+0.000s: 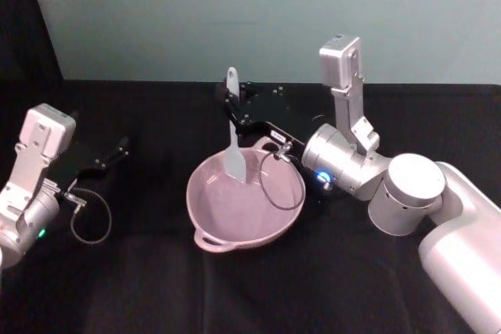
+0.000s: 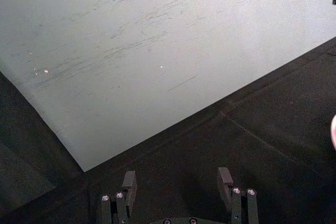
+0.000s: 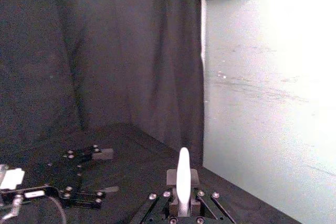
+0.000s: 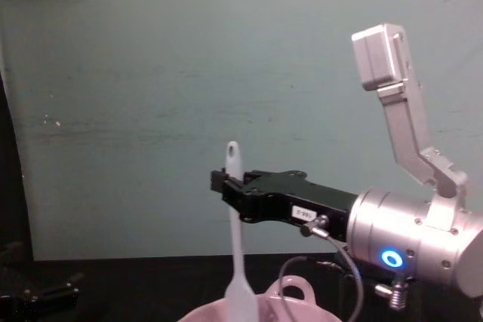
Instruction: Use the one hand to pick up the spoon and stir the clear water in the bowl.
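In the middle of the head view, the right hand (image 1: 232, 112) was clamped on the upper handle of the spoon (image 1: 234, 150). The spoon stood nearly upright with its paddle blade down inside the pink bowl (image 1: 235, 217) on the black counter (image 1: 156, 295). The left hand (image 1: 117, 149) sat low at the frame's left, well apart from the bowl, its fingers (image 2: 128, 182) spread wide and holding nothing.

The spoon (image 1: 233, 146) is plain white, the bowl (image 1: 235, 217) glossy pale pink. The right gripper (image 4: 220, 185) is black with 1 small white label, its wrist (image 4: 407, 239) silver with a blue light. The left gripper (image 1: 123, 145) is black, like the table cloth (image 1: 329, 295); the wall (image 1: 235, 13) is pale green
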{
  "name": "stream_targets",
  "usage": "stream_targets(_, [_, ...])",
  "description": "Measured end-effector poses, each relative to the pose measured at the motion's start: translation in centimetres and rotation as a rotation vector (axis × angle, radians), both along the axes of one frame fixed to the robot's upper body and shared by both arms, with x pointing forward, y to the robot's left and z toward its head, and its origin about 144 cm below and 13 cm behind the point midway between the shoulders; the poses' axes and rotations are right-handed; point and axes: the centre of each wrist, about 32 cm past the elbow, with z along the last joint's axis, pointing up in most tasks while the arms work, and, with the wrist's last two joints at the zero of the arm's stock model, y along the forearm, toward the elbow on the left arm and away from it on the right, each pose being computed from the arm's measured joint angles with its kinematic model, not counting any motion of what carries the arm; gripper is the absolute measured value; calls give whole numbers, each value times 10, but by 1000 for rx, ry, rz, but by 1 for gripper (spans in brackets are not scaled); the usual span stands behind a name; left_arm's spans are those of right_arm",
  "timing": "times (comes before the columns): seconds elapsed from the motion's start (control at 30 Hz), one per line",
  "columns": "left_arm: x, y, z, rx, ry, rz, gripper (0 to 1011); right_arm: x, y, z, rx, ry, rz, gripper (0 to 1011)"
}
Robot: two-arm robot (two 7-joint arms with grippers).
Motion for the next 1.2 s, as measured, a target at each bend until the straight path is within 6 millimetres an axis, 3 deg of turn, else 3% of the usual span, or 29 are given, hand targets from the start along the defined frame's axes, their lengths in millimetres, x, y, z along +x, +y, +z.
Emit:
stream_targets(0.27, [0, 0, 0, 0, 0, 0, 1011, -4, -20, 4, -26, -16, -27, 116])
stream_targets(0.63, [0, 0, 0, 0, 0, 0, 1011, -28, -39, 12, -54, 23, 52, 116])
stream_targets(0.93, [0, 0, 0, 0, 0, 0, 1011, -42, -34, 14, -35, 62, 122, 116])
stream_targets(1.2, [0, 0, 0, 0, 0, 0, 1011, -39, -18, 10, -7, 91, 147, 117])
